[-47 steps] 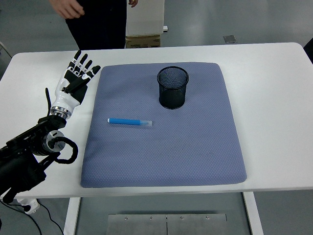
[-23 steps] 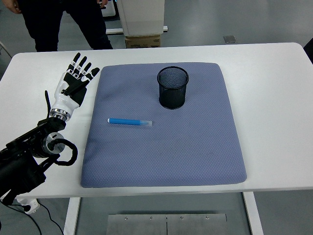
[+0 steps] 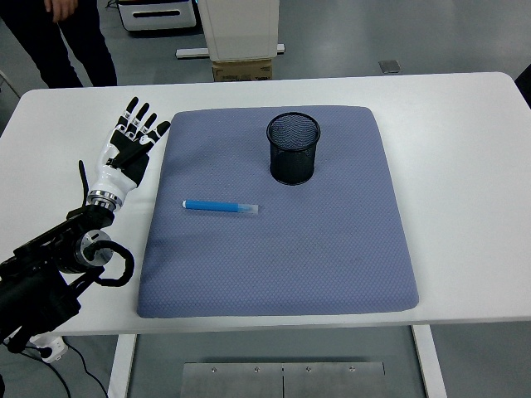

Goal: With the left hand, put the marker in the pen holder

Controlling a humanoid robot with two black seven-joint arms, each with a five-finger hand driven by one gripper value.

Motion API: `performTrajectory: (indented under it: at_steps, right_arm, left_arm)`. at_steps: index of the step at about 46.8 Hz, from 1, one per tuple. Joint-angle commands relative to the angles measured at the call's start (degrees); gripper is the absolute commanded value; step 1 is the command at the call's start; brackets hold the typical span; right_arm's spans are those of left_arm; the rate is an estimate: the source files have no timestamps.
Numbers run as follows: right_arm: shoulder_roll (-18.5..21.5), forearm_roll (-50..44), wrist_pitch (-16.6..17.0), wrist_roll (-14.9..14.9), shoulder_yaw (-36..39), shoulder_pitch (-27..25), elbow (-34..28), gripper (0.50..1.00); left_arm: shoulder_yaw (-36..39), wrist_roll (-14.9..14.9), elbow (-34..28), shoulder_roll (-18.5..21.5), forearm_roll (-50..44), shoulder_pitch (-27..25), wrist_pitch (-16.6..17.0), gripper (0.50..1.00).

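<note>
Fingers point(image 3: 139, 118) spread straight and empty, the left hand point(image 3: 126, 149) lies palm-up over the white table point(image 3: 465, 133), just off the left edge of a grey-blue padded mat point(image 3: 332, 249) with a fine dimpled weave. The blue marker point(image 3: 220, 206), a slim cylinder with a pale cap, lies flat on the mat, apart from the hand. Behind it stands the black wire-mesh pen holder point(image 3: 293, 148), round and upright. A person's dark trousers point(image 3: 66, 41) show beyond the table on a grey floor.

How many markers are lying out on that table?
1. A single blue marker lies flat on the grey mat, left of centre, in front of the black mesh pen holder. The holder looks empty, though its bottom is hard to see.
</note>
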Motion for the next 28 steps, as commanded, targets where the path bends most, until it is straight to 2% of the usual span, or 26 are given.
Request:
performTrajectory:
  at_steps: [1, 7, 12, 28]
  right_arm:
    - [0.00, 0.00, 0.00, 0.00, 0.00, 0.00, 0.00, 1.000]
    - [0.00, 0.00, 0.00, 0.00, 0.00, 0.00, 0.00, 1.000]
    - [0.00, 0.00, 0.00, 0.00, 0.00, 0.00, 0.00, 1.000]
    - [0.00, 0.00, 0.00, 0.00, 0.00, 0.00, 0.00, 1.000]
  left_arm:
    - [0.01, 0.01, -0.06, -0.01, 0.15, 0.19, -0.07, 1.000]
    - [0.10, 0.01, -0.15, 0.07, 0.41, 0.89, -0.25, 1.000]
    - [0.10, 0.01, -0.15, 0.42, 1.11, 0.71, -1.65, 1.000]
    - [0.98, 0.62, -0.15, 0.78, 1.29, -1.57, -1.13, 1.000]
